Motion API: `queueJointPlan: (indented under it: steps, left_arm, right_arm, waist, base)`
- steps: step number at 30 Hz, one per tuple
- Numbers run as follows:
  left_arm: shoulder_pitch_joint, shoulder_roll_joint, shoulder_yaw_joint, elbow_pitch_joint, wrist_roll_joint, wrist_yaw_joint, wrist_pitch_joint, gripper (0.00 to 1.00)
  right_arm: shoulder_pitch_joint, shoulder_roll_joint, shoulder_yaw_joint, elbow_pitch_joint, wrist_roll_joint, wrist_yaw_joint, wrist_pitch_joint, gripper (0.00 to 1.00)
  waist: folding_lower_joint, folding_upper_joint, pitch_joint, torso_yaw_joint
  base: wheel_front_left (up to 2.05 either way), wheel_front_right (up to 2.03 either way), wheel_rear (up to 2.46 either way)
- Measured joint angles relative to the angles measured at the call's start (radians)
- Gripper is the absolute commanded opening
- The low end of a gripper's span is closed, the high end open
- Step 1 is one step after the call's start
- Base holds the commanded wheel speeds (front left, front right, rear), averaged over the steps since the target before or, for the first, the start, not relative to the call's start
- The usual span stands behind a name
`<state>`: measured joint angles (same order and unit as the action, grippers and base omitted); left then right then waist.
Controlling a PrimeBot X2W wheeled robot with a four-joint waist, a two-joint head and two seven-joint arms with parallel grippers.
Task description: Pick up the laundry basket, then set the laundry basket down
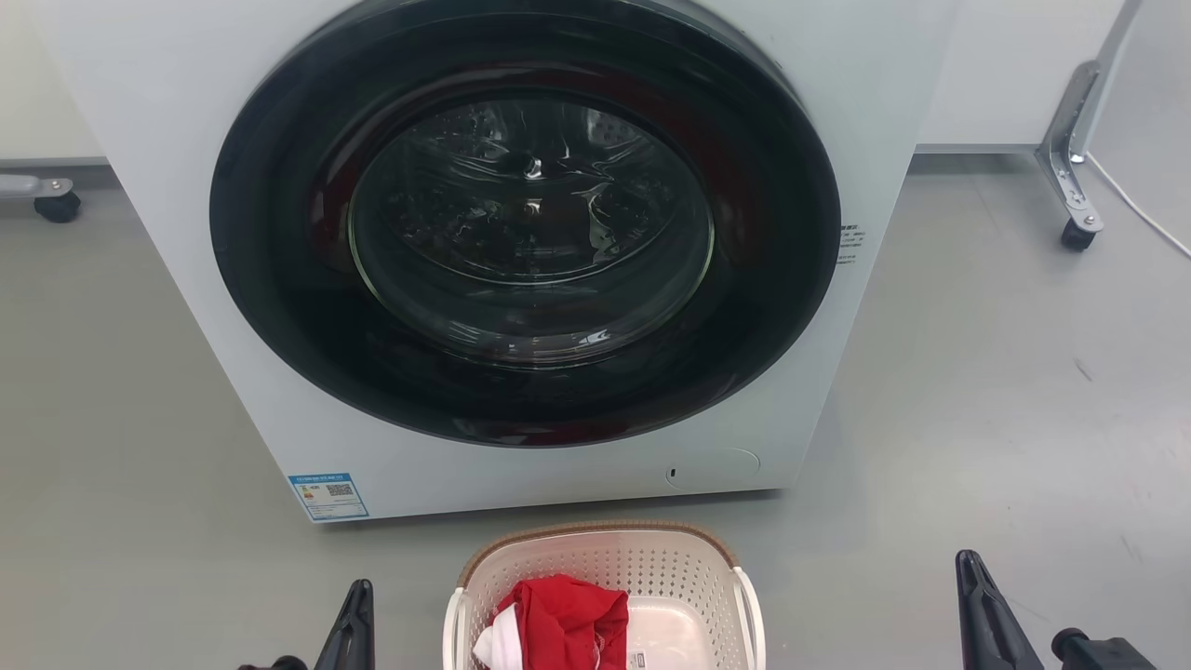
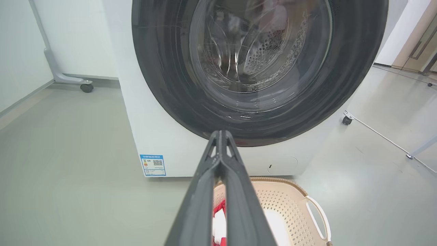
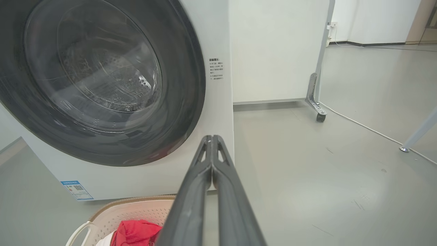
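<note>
The laundry basket (image 1: pixel 651 566) stood on the grey floor (image 1: pixel 977 391) just in front of the white front-loading washing machine (image 1: pixel 167 140), whose round glass door (image 1: pixel 526 223) was closed. A red garment (image 1: pixel 563 619) lay crumpled inside the basket with a bit of white cloth (image 1: pixel 496 644) beside it. The left gripper (image 2: pixel 220 136) had its two dark fingers pressed together on nothing, held to the basket's left. The right gripper (image 3: pixel 211 139) was likewise pressed together and empty, well apart on the basket's right. Neither touched the basket.
</note>
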<state>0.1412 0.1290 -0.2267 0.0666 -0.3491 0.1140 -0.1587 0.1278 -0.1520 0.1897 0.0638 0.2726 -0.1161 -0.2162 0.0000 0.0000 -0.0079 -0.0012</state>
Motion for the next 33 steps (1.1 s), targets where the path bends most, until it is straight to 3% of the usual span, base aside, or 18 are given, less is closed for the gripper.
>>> queueJointPlan:
  steps: [33]
  left_arm:
    - [-0.062, -0.029, 0.118, 0.081, -0.459, -0.081, 0.105, 0.00]
  right_arm:
    - [-0.065, 0.039, -0.119, 0.081, 0.488, 0.082, 0.128, 0.00]
  waist:
    - [0.0000, 0.0000, 0.004, 0.000]
  base:
    - [0.00, 0.00, 0.00]
